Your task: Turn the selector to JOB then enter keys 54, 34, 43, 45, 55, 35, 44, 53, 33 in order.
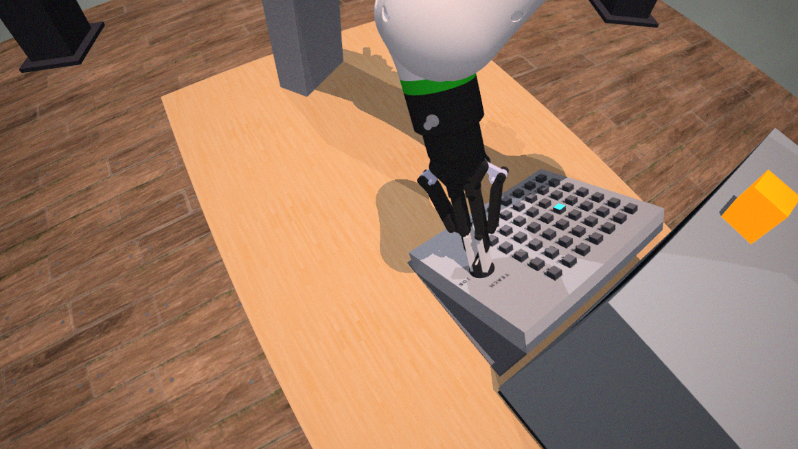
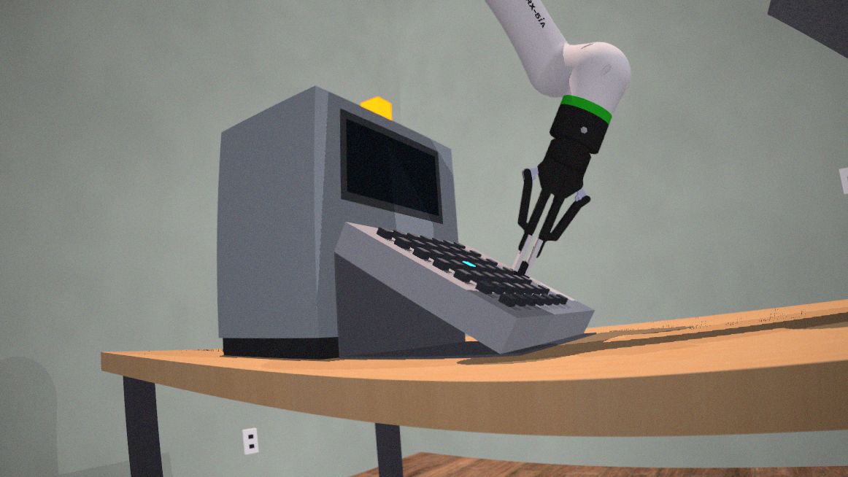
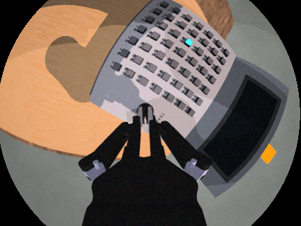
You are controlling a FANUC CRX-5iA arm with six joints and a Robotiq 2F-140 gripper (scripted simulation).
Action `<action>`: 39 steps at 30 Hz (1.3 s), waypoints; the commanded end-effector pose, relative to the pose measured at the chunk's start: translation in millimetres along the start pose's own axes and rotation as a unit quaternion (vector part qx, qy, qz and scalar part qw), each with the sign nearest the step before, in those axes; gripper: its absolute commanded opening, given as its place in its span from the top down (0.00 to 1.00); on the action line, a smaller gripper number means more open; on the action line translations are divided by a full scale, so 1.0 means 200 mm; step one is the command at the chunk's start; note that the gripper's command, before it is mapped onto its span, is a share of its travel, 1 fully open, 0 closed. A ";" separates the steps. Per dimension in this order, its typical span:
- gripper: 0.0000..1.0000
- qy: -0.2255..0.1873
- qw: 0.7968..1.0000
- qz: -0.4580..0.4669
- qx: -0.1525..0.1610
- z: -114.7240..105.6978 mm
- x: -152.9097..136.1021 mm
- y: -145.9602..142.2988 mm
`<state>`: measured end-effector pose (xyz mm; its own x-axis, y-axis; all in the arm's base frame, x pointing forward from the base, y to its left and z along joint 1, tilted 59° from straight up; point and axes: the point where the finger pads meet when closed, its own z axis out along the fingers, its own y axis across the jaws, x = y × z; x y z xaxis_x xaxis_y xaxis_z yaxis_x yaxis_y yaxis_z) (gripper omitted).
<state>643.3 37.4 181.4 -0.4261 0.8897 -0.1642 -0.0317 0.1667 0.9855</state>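
Note:
A grey sloped keypad (image 1: 549, 245) with a grid of dark keys sits at the front of the machine on the wooden table. One key (image 1: 559, 206) is lit cyan; it also shows in the side view (image 2: 468, 263) and in the wrist view (image 3: 188, 41). The selector knob (image 1: 480, 268) sits at the keypad's near corner, between the printed words JOB and TEACH (image 1: 498, 280). My gripper (image 1: 478, 261) is shut on the selector knob, fingers pointing down onto it. It also shows in the side view (image 2: 524, 266) and the wrist view (image 3: 145, 115). The knob's pointer is hidden by the fingers.
The grey machine body (image 2: 279, 225) with a dark screen (image 2: 391, 168) stands behind the keypad, with an orange block (image 1: 761, 204) on top. A grey post (image 1: 303, 41) stands at the table's far end. The table edge runs close to the keypad's right side.

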 end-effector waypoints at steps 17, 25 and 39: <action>1.00 0.000 0.974 0.228 0.000 0.00 0.00 0.00; 1.00 0.000 0.960 0.282 0.000 0.00 0.00 0.00; 1.00 0.000 0.953 0.304 0.000 0.00 0.00 0.00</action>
<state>643.3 37.3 181.5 -0.3676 0.8243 0.4306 0.2192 -0.3732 0.9015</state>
